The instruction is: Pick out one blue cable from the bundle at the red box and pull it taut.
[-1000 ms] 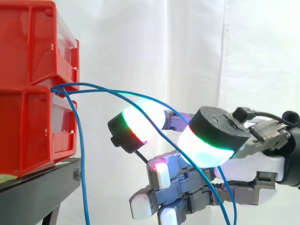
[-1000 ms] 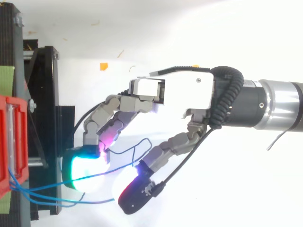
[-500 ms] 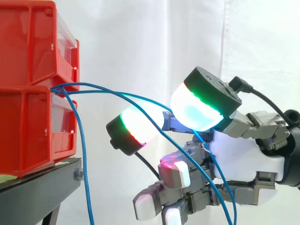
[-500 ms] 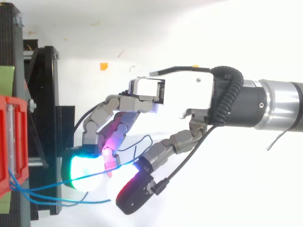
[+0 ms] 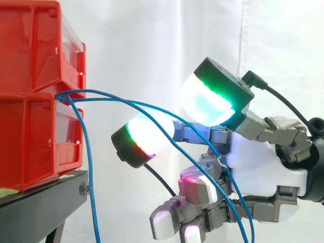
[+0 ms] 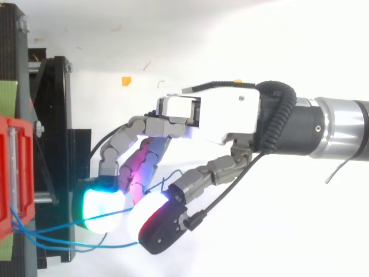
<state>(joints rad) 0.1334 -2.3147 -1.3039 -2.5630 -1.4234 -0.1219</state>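
Observation:
Several thin blue cables (image 5: 101, 92) come out between the two stacked red bins (image 5: 30, 55) at the left. One cable (image 5: 90, 172) hangs straight down; two arch right to my hand (image 5: 258, 172). They pass through the gap between a glowing finger pad (image 5: 149, 135) below and the raised thumb pad (image 5: 210, 101) above, then run down across the palm. Those two pads stand apart and do not pinch a cable; the lower fingers are curled in. From above, the cables (image 6: 49, 229) stretch from the red bin (image 6: 11, 173) to the pads, and a small blue loop (image 6: 168, 178) lies by the fingers.
The bins rest on a black stand (image 5: 40, 207) with a bolt at its edge, seen from above as black rails (image 6: 57, 115). A white curtain hangs behind. The arm (image 6: 323, 127) comes in from the right over a white floor with a small orange scrap (image 6: 125, 80).
The thumb pad has swung up and away from the finger pad, widening the gap. The finger pad dropped slightly to the left. The cables stay draped as before.

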